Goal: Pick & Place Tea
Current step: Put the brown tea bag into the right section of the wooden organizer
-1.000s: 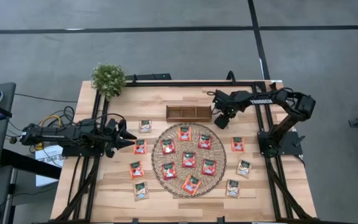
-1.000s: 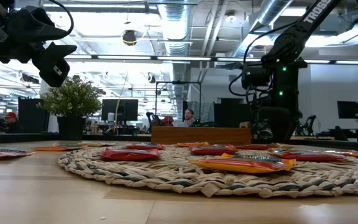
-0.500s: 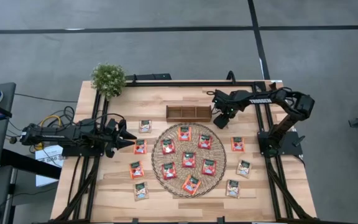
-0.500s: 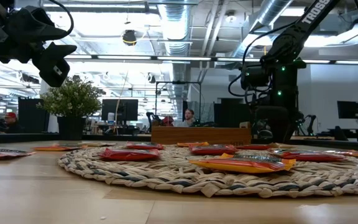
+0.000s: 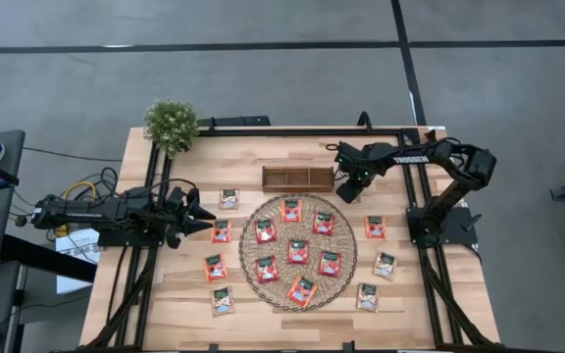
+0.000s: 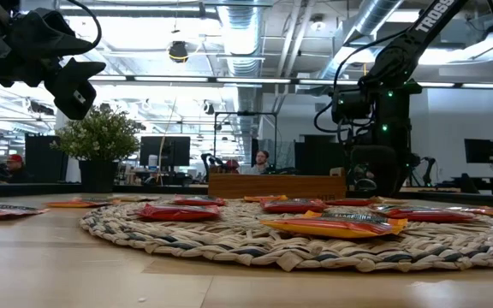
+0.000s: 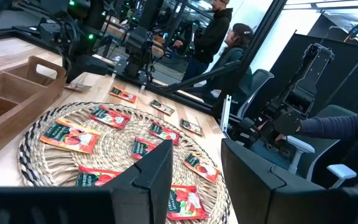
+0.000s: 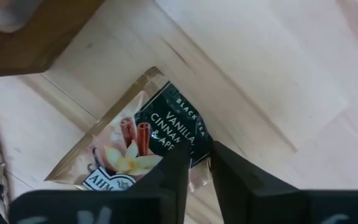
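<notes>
Red-orange tea sachets (image 5: 297, 251) lie flat on the round woven mat (image 5: 251, 257), and more tea (image 5: 375, 227) lies on the wood around it. My right gripper (image 8: 201, 180) stands by the right end of the wooden tray (image 5: 298, 177). It is closing on a pale beige sachet (image 8: 135, 143) lying flat on the table. My left gripper (image 5: 208, 224) hovers open at the mat's left side, holding nothing. My right gripper is about to pinch the beige sachet at its edge beside the dark label (image 8: 199, 163) between its two fingers. The fingers (image 8: 176, 171) come from above, pointing down. The sachet lies flat on the wood, and most of it spreads away from the fingers.
A potted plant (image 5: 171, 124) stands at the table's far left corner. Black rails (image 5: 430, 265) run along both sides of the table. People sit in the room beyond the far edge (image 6: 261, 160).
My right gripper's fingers are drawing together on the beige sachet beside the tray. The arm has stayed almost where it was.
</notes>
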